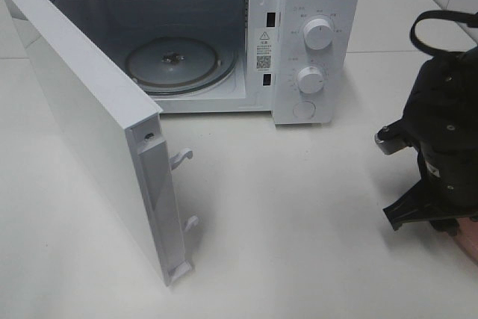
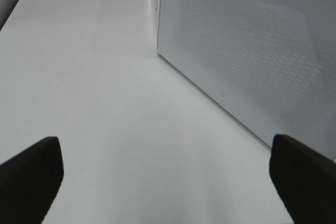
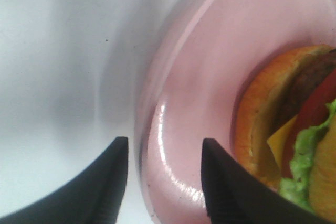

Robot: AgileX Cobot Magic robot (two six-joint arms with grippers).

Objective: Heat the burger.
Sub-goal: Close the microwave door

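Observation:
The burger (image 3: 286,129), with a tan bun, patty, cheese, tomato and lettuce, lies in a shallow pink dish (image 3: 210,66) on the white table. My right gripper (image 3: 164,141) is open, one finger outside the dish's rim and one inside, next to the burger. In the exterior high view the right arm (image 1: 441,140) stands at the right edge and hides the burger; a sliver of the pink dish (image 1: 469,240) shows under it. My left gripper (image 2: 165,140) is open and empty, low over the table beside the microwave door's outer face (image 2: 247,51).
The white microwave (image 1: 314,42) stands at the back with its door (image 1: 89,132) swung wide open to the front left. Its glass turntable (image 1: 175,63) is bare. Two dials (image 1: 319,33) are on its right panel.

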